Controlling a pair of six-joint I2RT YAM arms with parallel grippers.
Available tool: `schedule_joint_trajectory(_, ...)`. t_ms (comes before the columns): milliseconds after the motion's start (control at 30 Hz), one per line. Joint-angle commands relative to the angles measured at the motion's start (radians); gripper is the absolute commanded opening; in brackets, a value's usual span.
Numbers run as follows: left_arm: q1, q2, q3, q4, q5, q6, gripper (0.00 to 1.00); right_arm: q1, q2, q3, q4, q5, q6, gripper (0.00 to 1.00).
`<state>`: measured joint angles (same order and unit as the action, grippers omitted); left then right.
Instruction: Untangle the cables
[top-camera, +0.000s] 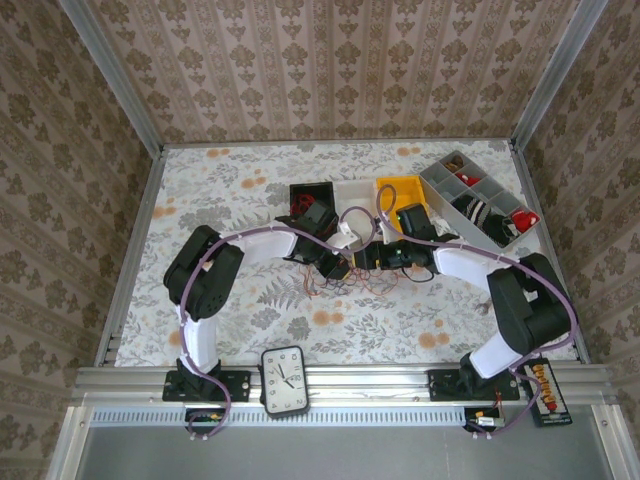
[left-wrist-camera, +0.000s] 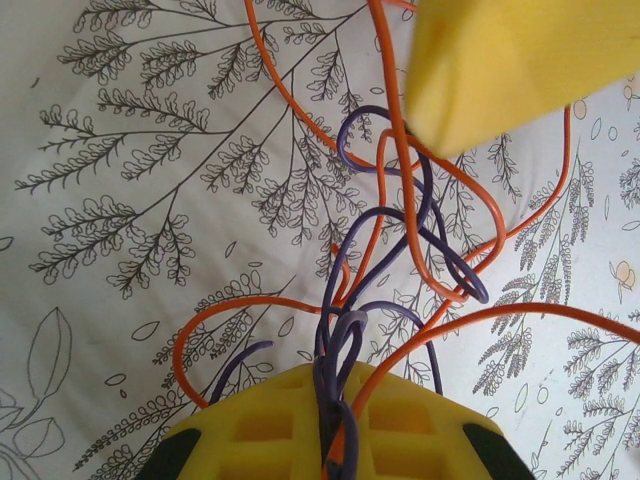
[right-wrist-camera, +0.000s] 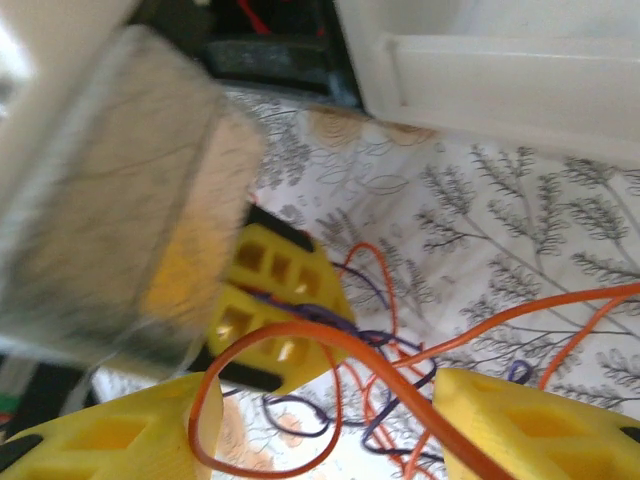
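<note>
Much is covered or cut off. From above, the two wrists crowd together over the middle of the bench (top-camera: 200, 190), hiding both sets of jaws. The cables (top-camera: 338, 284) read as a thin reddish scribble just nearside of them. In the right wrist view a big blurred pale-and-tan shape (right-wrist-camera: 110, 190) sits up and left of the right jaws, too close to identify. A white bin (right-wrist-camera: 500, 70) beyond them is cropped by the top edge. A clock (top-camera: 283, 380) lies on the near rail, its dial too small to read. The orange marks on a black strip (top-camera: 547, 385) by the right base are also illegible. The left arm (top-camera: 205, 275) and the right arm (top-camera: 525, 295) each rise from the base, fold at the elbow and reach inward, wrists pitched down. The left jaws are closed. Their yellow fingers (left-wrist-camera: 400, 435), cropped at the bottom edge, pinch purple and orange strands of the cables (left-wrist-camera: 330, 380), which fan out ahead over the leaf-printed cloth. The right jaws stand apart, a yellow finger (right-wrist-camera: 530, 420) on each side. An orange strand (right-wrist-camera: 300, 335) loops loosely through the gap, unpinched. Ahead of them, the left fingers (right-wrist-camera: 270, 310) trail purple strands.
</note>
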<state>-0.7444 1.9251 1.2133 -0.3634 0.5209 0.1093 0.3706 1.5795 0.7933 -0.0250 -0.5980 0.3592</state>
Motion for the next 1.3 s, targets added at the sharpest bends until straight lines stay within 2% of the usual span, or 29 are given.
schedule_joint_trajectory(0, 0.004, 0.011, 0.025, -0.018, 0.027, 0.015, 0.0, 0.005, 0.03, 0.027, 0.059, 0.119, 0.04, 0.57)
schedule_joint_trajectory(200, 0.004, 0.005, 0.019, -0.02, 0.026, 0.014, 0.0, 0.004, 0.061, 0.024, 0.129, 0.2, 0.059, 0.47)
schedule_joint_trajectory(267, 0.004, 0.005, 0.02, -0.022, 0.027, 0.016, 0.0, 0.002, 0.077, 0.038, 0.135, 0.193, 0.061, 0.42)
schedule_joint_trajectory(533, 0.004, 0.005, 0.016, -0.022, 0.028, 0.016, 0.0, 0.001, 0.146, 0.056, 0.197, 0.149, 0.11, 0.34)
schedule_joint_trajectory(633, 0.005, 0.003, 0.012, -0.015, 0.028, 0.012, 0.0, 0.0, 0.157, 0.045, 0.232, 0.155, 0.133, 0.24)
schedule_joint_trajectory(767, 0.005, 0.0, 0.004, -0.004, 0.024, 0.003, 0.0, -0.014, 0.13, 0.015, 0.262, 0.164, 0.161, 0.02)
schedule_joint_trajectory(900, 0.01, -0.003, -0.006, 0.002, 0.014, -0.007, 0.0, -0.04, 0.022, -0.031, 0.237, 0.205, 0.167, 0.0)
schedule_joint_trajectory(933, 0.011, -0.005, -0.009, 0.001, 0.011, -0.008, 0.03, -0.049, -0.019, -0.039, 0.212, 0.225, 0.167, 0.0)
schedule_joint_trajectory(1033, 0.015, -0.006, -0.015, -0.006, 0.01, -0.01, 0.29, -0.08, -0.142, -0.061, 0.143, 0.274, 0.164, 0.0)
schedule_joint_trajectory(1100, 0.02, -0.005, -0.014, -0.012, 0.012, -0.011, 0.38, -0.099, -0.23, -0.069, 0.101, 0.302, 0.163, 0.0)
schedule_joint_trajectory(1167, 0.021, -0.005, -0.017, -0.015, 0.014, -0.008, 0.42, -0.118, -0.306, -0.067, 0.054, 0.328, 0.157, 0.0)
schedule_joint_trajectory(1267, 0.024, -0.002, -0.016, -0.016, 0.017, -0.006, 0.43, -0.138, -0.4, -0.048, -0.009, 0.368, 0.142, 0.0)
